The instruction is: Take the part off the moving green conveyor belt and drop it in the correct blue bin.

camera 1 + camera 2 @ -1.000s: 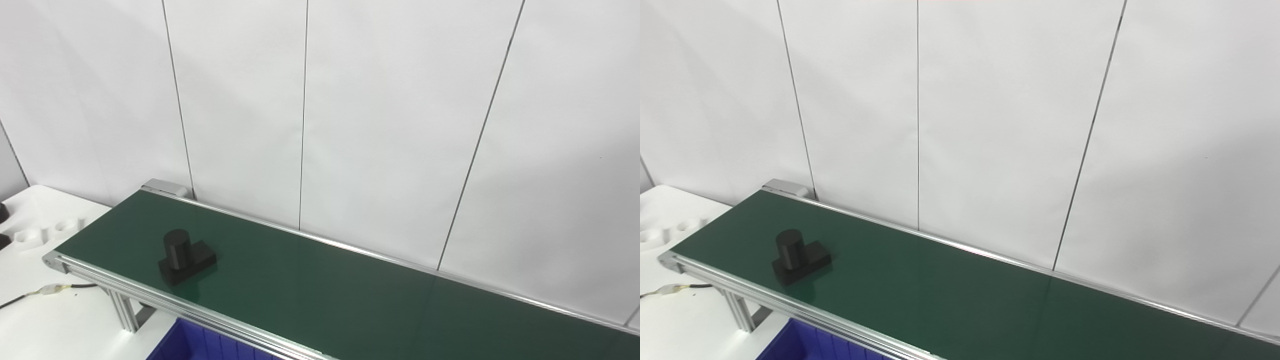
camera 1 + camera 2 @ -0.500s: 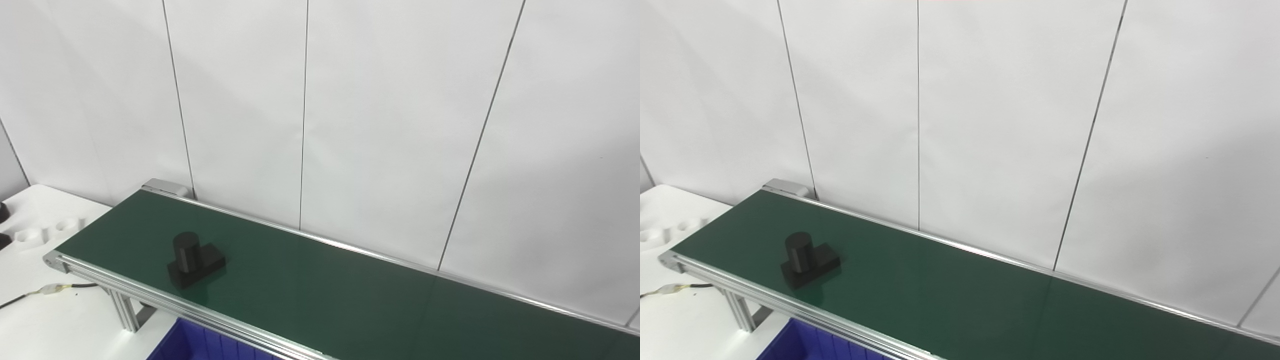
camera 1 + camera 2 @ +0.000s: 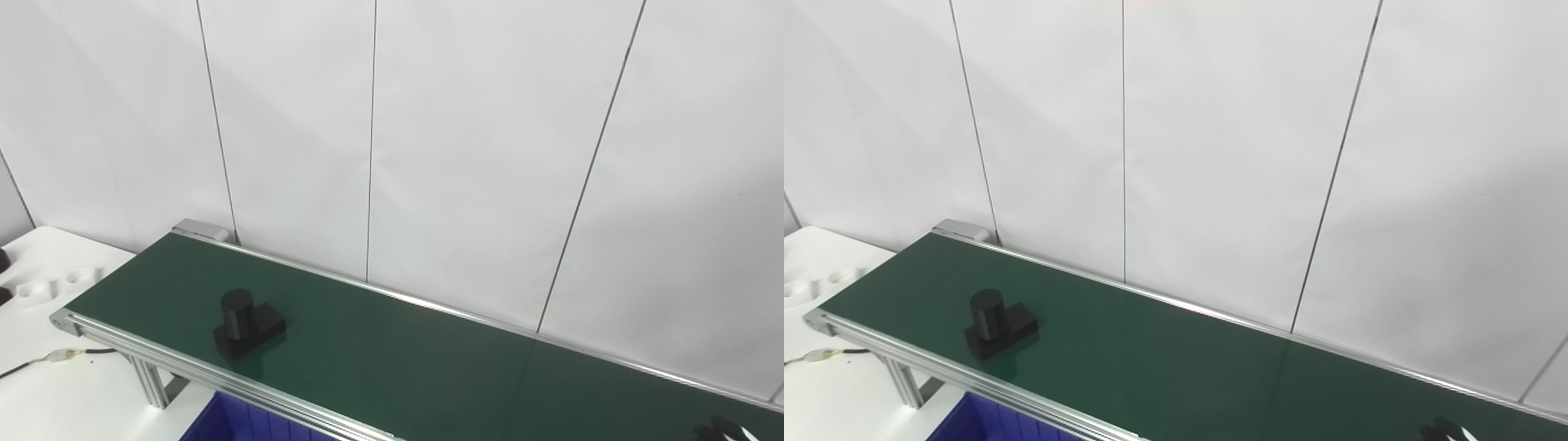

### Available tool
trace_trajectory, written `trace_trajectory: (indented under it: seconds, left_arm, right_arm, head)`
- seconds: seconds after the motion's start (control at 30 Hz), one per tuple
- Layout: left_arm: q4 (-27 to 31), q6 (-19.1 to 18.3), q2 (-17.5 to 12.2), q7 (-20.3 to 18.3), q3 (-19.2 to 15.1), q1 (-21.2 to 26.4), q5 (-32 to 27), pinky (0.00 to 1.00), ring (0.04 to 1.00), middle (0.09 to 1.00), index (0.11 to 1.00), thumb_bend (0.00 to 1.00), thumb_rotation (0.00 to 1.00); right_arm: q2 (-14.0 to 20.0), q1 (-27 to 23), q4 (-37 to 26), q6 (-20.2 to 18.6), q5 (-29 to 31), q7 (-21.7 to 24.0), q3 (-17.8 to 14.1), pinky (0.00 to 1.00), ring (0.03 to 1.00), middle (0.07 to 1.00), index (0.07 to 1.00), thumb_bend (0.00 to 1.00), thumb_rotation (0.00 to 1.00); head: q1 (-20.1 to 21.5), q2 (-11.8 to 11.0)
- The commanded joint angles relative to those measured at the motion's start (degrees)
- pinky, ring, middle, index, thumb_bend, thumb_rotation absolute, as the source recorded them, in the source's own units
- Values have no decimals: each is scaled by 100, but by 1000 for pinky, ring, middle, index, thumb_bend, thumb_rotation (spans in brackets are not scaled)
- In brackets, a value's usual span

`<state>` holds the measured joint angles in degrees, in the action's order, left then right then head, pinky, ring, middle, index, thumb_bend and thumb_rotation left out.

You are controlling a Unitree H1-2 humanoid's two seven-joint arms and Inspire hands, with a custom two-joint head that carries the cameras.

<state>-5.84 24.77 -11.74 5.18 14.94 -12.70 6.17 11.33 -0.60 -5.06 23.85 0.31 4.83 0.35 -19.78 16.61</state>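
Left eye view: you see the part riding lower left on the belt, not yet within reach.
Right eye view: your right hand peeks in lower right; fingers' state cannot tell.

One black part rides one green conveyor belt — one blue bin below, one cable, and one robot hand — only its fingertips show.
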Motion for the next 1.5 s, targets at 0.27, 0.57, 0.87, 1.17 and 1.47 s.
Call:
trace_trajectory:
  seconds: [0.27,0.57,0.87,1.17,1.47]
  left_arm:
    - [154,215,-83,164,76,38,55,746,825,837,791,979,355]
    - [181,215,-96,254,153,27,30,742,824,836,791,983,356]
    - [250,215,-109,423,288,-4,139,749,823,828,785,982,350]
    - [288,215,-146,575,393,-59,162,752,825,829,786,979,357]
    - [279,216,-190,634,458,-45,57,751,825,832,791,981,347]
  right_arm:
    - [175,-365,-172,-55,-206,165,-33,599,753,777,812,1000,495]
    - [275,-695,-248,-214,-287,193,-59,625,753,778,811,1000,526]
    - [366,-907,-249,-387,-179,327,-53,678,786,804,842,1000,475]
    - [501,-1301,12,-502,-338,478,12,715,792,823,870,1000,467]
    - [360,-1642,417,-489,-927,331,157,705,787,798,882,1000,473]
  head:
    - [138,53]
    - [97,66]
    - [87,99]
    - [76,131]
    - [52,121]
